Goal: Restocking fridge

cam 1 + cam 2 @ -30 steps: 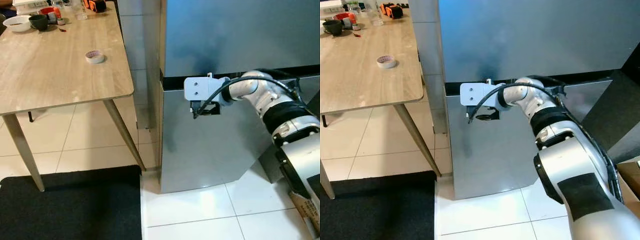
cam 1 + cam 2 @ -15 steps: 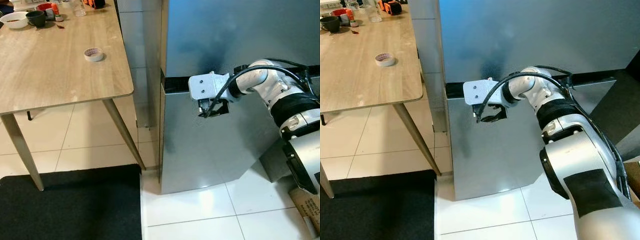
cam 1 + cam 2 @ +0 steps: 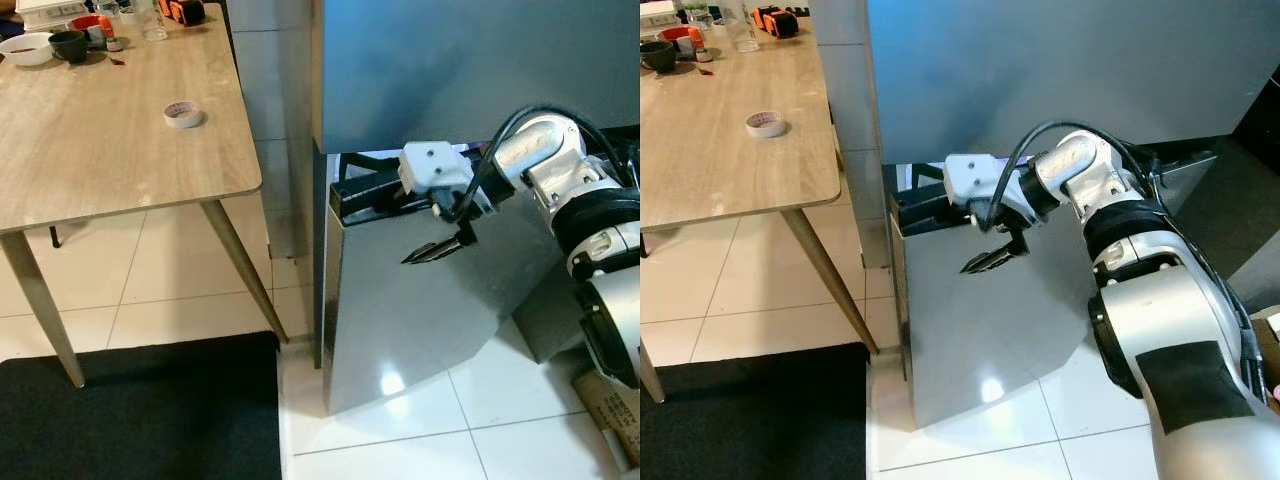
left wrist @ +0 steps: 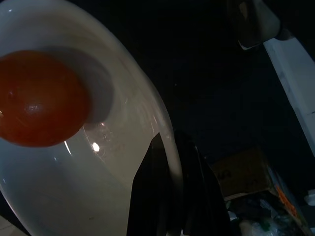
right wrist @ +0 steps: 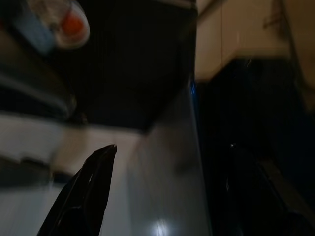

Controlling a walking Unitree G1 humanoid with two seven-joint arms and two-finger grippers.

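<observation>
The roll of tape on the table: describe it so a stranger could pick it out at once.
Start at the light wooden table left of the steel fridge. The roll of tape lies flat by itself in the open middle, toward the fridge-side edge. It is a small white ring with a hollow centre, well apart from the bowls and cups crowded at the far end.

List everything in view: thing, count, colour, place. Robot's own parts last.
Fridge: one, steel grey, ahead; lower door pulled ajar.
Table: one, light wood, on the robot's left.
Tape roll: one, white, mid-table.
Bowls and cups: several, white, dark and red, far end of the table.
Mat: one, black, on the floor under the table.
Plate: one, white, gripped at its rim.
Round fruit: one, orange-red, on the plate.
Left pincer: black, clamping the plate rim.
Right pincer: black, at the lower door's top edge.
</observation>
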